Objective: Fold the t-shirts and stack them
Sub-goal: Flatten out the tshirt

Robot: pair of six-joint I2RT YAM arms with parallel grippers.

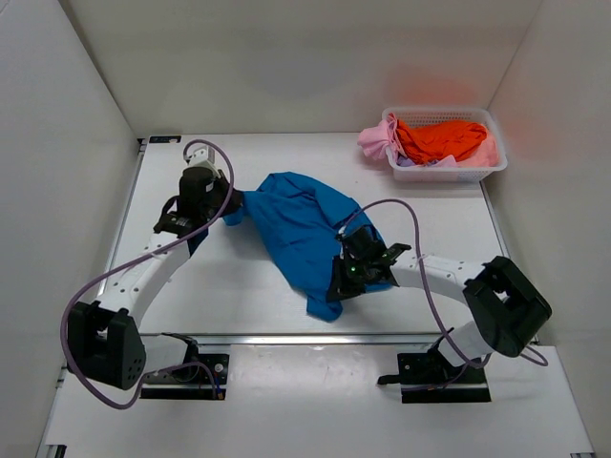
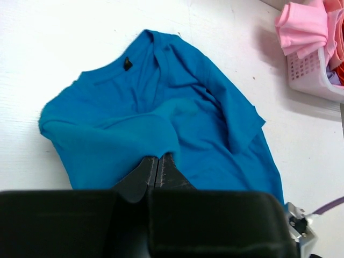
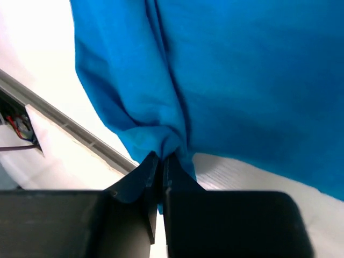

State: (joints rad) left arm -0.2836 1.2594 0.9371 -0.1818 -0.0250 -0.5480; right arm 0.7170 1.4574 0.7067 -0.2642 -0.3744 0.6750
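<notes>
- A soft, bright blue cloth t-shirt (image 1: pixel 305 229) lies rumpled mid-way across the white table (image 1: pixel 239 296). Its neckline and dark tag face up.
- The left gripper (image 2: pixel 159 159) has its jaws pinched on a bunched fold at the shirt's 9 o'clock edge.
- The right gripper (image 3: pixel 162 157) has its jaws clamped on gathered cloth at 5 o'clock.
- At 2 o'clock, a white plastic mesh basket (image 1: pixel 449 175) holds an orange shirt (image 1: pixel 439 138), a pink shirt (image 1: pixel 375 141) draped over the rim, and a pale lilac shirt (image 1: pixel 420 163).

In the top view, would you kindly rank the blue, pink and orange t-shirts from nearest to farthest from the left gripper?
1. Blue t-shirt: gripped by the left gripper, mid-table.
2. Pink t-shirt: draped over the left end of the basket.
3. Orange t-shirt: inside the basket, farther right.
</notes>
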